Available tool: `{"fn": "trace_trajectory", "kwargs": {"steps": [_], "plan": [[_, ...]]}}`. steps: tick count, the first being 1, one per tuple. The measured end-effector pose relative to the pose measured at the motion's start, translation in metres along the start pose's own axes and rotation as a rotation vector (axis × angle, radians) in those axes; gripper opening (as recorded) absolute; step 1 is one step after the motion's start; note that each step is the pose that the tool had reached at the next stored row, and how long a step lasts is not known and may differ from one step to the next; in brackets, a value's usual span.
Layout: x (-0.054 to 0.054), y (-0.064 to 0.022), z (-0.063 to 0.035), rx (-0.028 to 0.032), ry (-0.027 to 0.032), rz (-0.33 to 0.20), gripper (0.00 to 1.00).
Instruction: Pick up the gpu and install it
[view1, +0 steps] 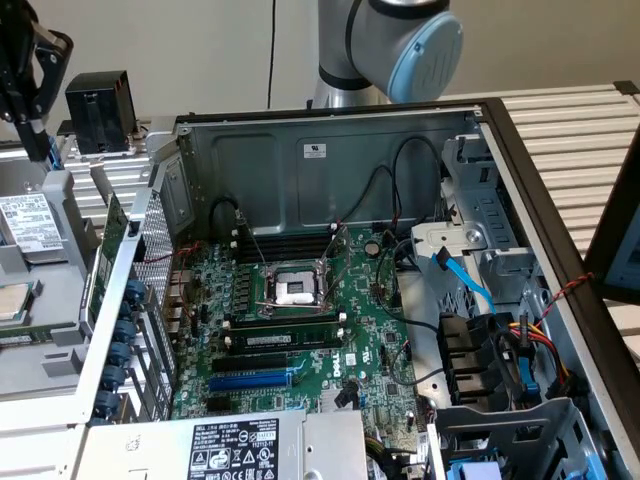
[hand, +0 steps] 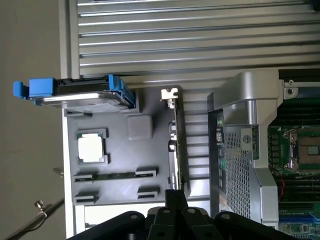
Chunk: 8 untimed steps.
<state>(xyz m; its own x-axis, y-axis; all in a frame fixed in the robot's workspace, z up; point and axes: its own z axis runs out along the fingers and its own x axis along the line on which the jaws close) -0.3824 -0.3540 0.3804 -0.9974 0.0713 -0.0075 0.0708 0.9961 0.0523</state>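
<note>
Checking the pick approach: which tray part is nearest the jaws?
The gpu, the thin card standing on edge; the processor and drive sit farther off.

1. Cut off by the exterior view's top edge: robot arm (view1: 400, 45), upper links out of frame.
2. Cropped at the wrist picture's border: claw (hand: 175, 196), most of its body out of frame.
3. Seen edge-on in the wrist view: gpu (hand: 178, 150), both faces hidden, parts on them impossible to make out.
4. Too small to read: print on the power supply label (view1: 240, 445).
5. Cropped at the exterior view's right: dark panel (view1: 615, 230), identity unclear.
</note>
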Motion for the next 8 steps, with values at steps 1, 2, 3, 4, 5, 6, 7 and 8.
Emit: {"fn": "trace_trajectory", "kwargs": {"steps": [1, 2, 3, 4, 5, 6, 7, 8], "plan": [[0.001, -0.0001, 0.0006, -0.0007, -0.0079, 0.000, 0.11], [0.003, -0.0003, 0.0012, -0.0015, -0.0167, -0.001, 0.11], [0.004, -0.0004, 0.0018, -0.0022, -0.0237, -0.001, 0.11], [0.006, -0.0006, 0.0026, -0.0028, -0.0296, -0.001, 0.11], [0.008, -0.0007, 0.0035, -0.0033, -0.0334, -0.002, 0.11], [0.010, -0.0009, 0.0043, -0.0050, -0.0361, -0.002, 0.11], [0.012, -0.0011, 0.0049, -0.0087, -0.0389, -0.002, 0.11], [0.013, -0.0012, 0.0054, -0.0124, -0.0433, -0.002, 0.11]]}}
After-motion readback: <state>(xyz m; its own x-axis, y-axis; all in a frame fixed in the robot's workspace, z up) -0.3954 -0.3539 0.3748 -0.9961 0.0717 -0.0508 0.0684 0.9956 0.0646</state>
